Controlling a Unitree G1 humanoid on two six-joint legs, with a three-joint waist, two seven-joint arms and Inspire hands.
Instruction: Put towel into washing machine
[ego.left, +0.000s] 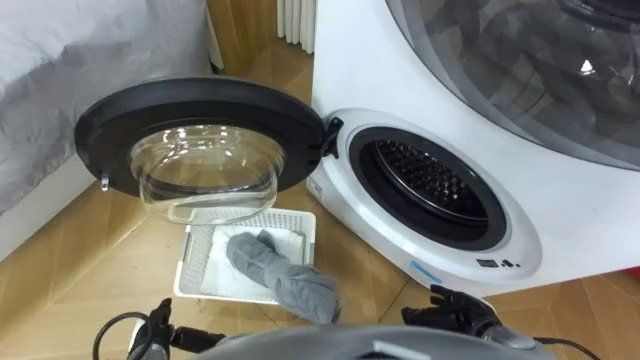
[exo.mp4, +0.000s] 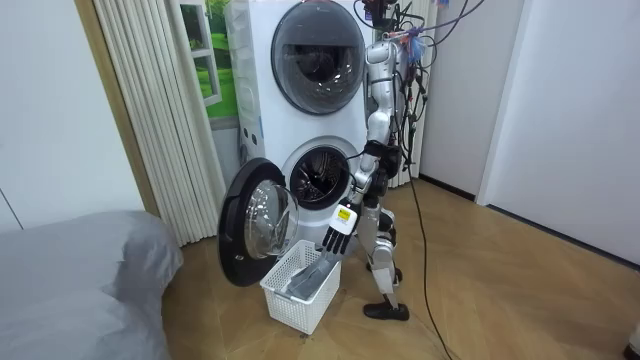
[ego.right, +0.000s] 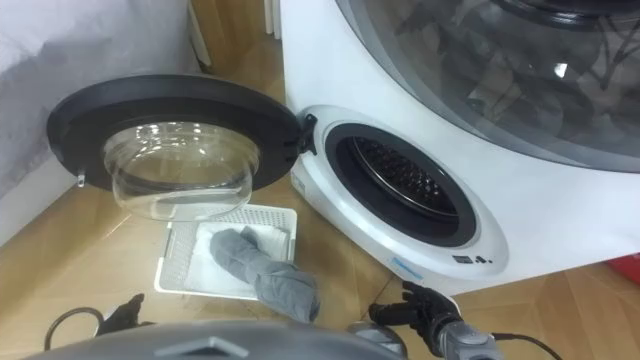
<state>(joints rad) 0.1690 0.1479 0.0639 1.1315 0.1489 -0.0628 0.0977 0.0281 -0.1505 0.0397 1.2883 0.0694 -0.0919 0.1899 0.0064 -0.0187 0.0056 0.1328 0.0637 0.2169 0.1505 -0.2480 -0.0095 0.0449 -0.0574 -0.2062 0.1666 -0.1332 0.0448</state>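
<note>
The white washing machine (ego.left: 570, 215) stands with its round door (ego.left: 200, 108) swung wide to the left, the drum (ego.left: 430, 180) bare. On the wooden floor below the door sits a white basket (ego.left: 195, 268) – the grey towel (ego.left: 285, 275) lies in it, one end draped over the near rim. The left hand (exo.mp4: 337, 235) hangs above the basket with fingers straight; the right hand (ego.left: 462, 305) hovers near the machine – loose, holding nothing.

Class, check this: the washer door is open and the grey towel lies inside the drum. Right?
No. The door is open, but the towel lies in the white basket on the floor, not the drum, as the left eye view shows.
</note>
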